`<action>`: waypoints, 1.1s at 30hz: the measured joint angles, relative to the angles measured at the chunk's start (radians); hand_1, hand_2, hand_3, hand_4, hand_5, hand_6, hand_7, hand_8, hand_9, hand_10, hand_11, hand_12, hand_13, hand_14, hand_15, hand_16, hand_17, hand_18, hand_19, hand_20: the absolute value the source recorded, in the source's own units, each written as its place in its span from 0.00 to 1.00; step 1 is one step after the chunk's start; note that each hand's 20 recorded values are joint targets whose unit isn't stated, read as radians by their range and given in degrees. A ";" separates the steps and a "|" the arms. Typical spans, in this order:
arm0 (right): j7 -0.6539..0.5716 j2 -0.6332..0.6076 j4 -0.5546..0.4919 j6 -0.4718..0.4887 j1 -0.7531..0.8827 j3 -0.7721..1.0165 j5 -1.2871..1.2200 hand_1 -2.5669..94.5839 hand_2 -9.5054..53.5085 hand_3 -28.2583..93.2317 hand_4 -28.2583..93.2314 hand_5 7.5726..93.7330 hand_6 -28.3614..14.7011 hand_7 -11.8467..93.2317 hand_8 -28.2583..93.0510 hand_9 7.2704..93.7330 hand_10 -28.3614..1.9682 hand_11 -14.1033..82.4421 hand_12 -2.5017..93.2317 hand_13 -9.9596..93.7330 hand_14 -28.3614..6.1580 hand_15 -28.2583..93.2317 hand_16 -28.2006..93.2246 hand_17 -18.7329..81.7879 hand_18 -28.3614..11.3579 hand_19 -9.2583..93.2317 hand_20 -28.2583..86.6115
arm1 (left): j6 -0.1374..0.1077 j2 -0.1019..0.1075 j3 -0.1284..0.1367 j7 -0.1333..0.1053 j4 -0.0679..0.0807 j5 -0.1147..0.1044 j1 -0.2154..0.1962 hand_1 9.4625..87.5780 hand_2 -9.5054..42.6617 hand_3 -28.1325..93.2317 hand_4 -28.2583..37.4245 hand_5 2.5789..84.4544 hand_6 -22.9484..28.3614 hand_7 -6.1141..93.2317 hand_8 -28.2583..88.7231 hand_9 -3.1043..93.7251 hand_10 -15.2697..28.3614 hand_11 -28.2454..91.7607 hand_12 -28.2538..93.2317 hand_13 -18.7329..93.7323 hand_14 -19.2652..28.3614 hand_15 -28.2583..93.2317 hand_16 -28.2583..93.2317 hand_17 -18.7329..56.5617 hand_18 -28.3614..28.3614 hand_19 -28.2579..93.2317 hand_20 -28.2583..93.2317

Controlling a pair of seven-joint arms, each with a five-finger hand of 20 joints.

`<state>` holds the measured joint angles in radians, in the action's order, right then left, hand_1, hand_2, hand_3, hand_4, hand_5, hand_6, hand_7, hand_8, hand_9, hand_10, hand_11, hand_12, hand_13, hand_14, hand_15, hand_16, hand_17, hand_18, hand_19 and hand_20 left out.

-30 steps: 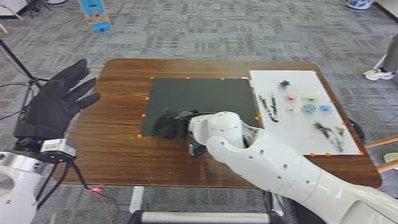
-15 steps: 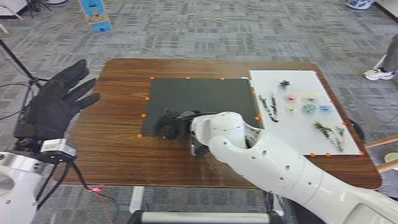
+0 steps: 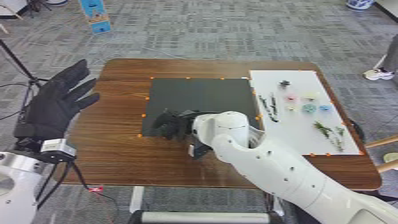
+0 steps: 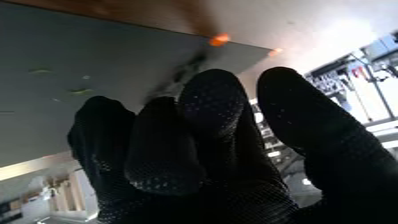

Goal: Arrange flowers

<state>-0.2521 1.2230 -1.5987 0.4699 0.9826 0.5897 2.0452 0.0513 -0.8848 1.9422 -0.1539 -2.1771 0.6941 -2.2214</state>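
OK, so your left hand (image 3: pixel 60 102) is parked well off to the left of the black mat (image 3: pixel 200 92), fingers stretched out and a bit spread, nothing in it.

Your right hand (image 3: pixel 171 124) is over the near left part of the mat, palm hidden from the head view. In the right wrist view the fingers look curled and closed up, and I can't make out anything in their grip. There are some tiny green scraps (image 4: pixel 80 91) on the mat too, but I can't tell what they are.

Just right of the mat you've got the white board (image 3: pixel 289 137) with your supplies. Closest to the mat are the dark stems (image 3: pixel 273 109), then a dark bloom (image 3: pixel 284 83) a little farther out. Past those, farther right of the mat, sit the pink flower (image 3: pixel 290 98), teal flower (image 3: pixel 309 108) and blue flower (image 3: pixel 325 108), with the leafy sprigs (image 3: pixel 322 128) nearer you.

Progress-wise, I'd call it early days tbh. I can't spot a finished arrangement on the mat, though your hand blocks part of it. Looks like most of the stems, blooms and greenery need bringing over and placing.
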 measured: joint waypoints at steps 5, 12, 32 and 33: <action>0.026 0.000 -0.029 -0.013 0.022 0.037 -0.050 0.25 0.26 0.98 0.21 0.31 0.65 0.24 0.13 0.85 0.54 0.78 0.38 0.87 0.58 0.90 0.55 0.72 0.14 1.00 0.89 | 0.000 0.000 0.000 0.000 0.000 0.000 0.000 0.23 0.00 0.73 0.00 0.24 0.46 0.24 0.16 0.21 0.52 0.34 0.38 0.30 0.65 0.33 0.26 0.11 0.84 0.53 0.28; 0.069 -0.009 -0.085 -0.141 0.067 0.110 -0.131 0.30 0.24 0.94 0.13 0.35 0.66 0.25 0.14 0.77 0.50 0.75 0.36 0.79 0.50 0.88 0.53 0.62 0.14 1.00 0.79 | 0.000 0.000 -0.005 0.002 0.002 0.000 0.004 0.22 0.00 0.74 0.00 0.24 0.47 0.23 0.16 0.21 0.53 0.34 0.38 0.29 0.67 0.32 0.27 0.10 0.84 0.53 0.29; -0.396 -0.404 -0.113 -0.938 0.373 0.400 0.232 0.46 0.00 0.63 0.00 0.62 0.59 0.38 0.14 0.66 0.49 0.64 0.35 0.68 0.49 0.87 0.53 0.55 0.20 1.00 0.73 | 0.000 -0.061 0.028 0.017 -0.014 0.003 -0.051 0.21 0.00 0.75 0.00 0.25 0.47 0.22 0.16 0.21 0.54 0.33 0.39 0.29 0.66 0.32 0.27 0.10 0.83 0.53 0.30; -0.417 -0.417 -0.113 -0.934 0.391 0.422 0.250 0.43 0.00 0.66 0.00 0.63 0.60 0.38 0.14 0.66 0.49 0.64 0.35 0.69 0.49 0.86 0.53 0.55 0.20 1.00 0.73 | 0.000 -0.062 0.027 0.017 -0.014 0.003 -0.051 0.21 0.00 0.75 0.00 0.25 0.47 0.22 0.16 0.21 0.54 0.33 0.39 0.29 0.66 0.32 0.27 0.10 0.83 0.53 0.30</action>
<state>-0.6691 0.8061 -1.7120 -0.4639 1.3737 1.0117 2.2952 0.0517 -0.9470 1.9692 -0.1364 -2.1908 0.6970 -2.2721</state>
